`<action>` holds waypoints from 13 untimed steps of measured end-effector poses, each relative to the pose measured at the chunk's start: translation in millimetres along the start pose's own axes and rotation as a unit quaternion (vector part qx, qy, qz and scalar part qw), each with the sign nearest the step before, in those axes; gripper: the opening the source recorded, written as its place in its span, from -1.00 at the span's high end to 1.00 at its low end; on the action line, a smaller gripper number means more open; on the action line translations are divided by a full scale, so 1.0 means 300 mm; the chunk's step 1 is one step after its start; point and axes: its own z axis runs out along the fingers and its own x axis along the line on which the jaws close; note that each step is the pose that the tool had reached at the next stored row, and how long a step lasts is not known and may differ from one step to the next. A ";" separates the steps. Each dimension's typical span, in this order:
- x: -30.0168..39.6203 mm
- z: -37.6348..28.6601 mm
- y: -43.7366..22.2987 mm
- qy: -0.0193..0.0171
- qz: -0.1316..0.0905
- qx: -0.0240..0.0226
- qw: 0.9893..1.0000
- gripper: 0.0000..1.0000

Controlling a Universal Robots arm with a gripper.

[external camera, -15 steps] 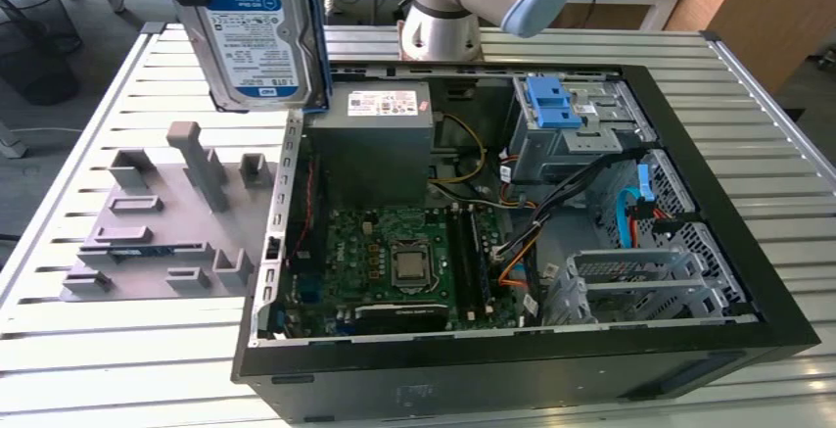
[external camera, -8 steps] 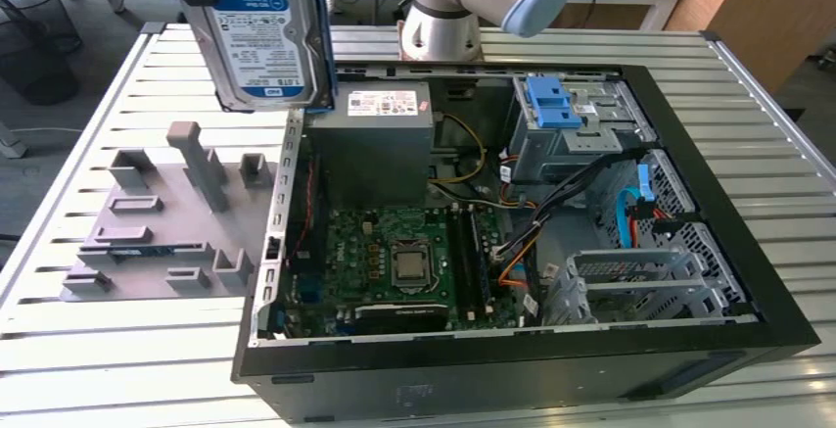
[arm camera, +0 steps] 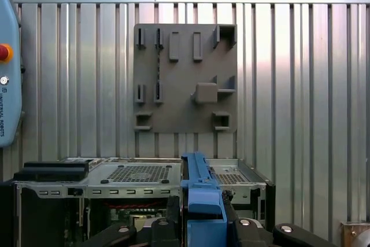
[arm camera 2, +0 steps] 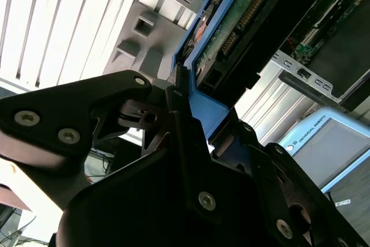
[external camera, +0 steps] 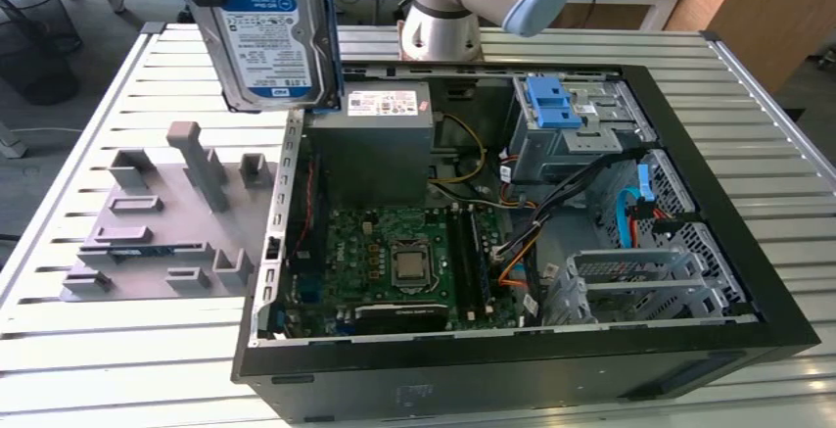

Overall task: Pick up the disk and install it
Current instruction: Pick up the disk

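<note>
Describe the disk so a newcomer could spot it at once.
Find the open computer case; above its far corner on the exterior view's left, the gripper holds the disk upright. Its white-and-blue label and blue bracket distinguish it from the grey power supply below.

On table (external camera: pixel 117 369): case (external camera: pixel 523 379), fixture plate (external camera: pixel 157 242) at exterior view's left of it; disk (external camera: pixel 268 36) aloft above case edge.
</note>
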 end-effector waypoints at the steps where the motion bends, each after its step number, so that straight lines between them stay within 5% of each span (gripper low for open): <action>1: 0.000 0.000 -0.002 0.000 0.000 0.000 1.000 0.27; 13: 0.006 0.000 -0.029 0.000 0.000 0.000 1.000 0.27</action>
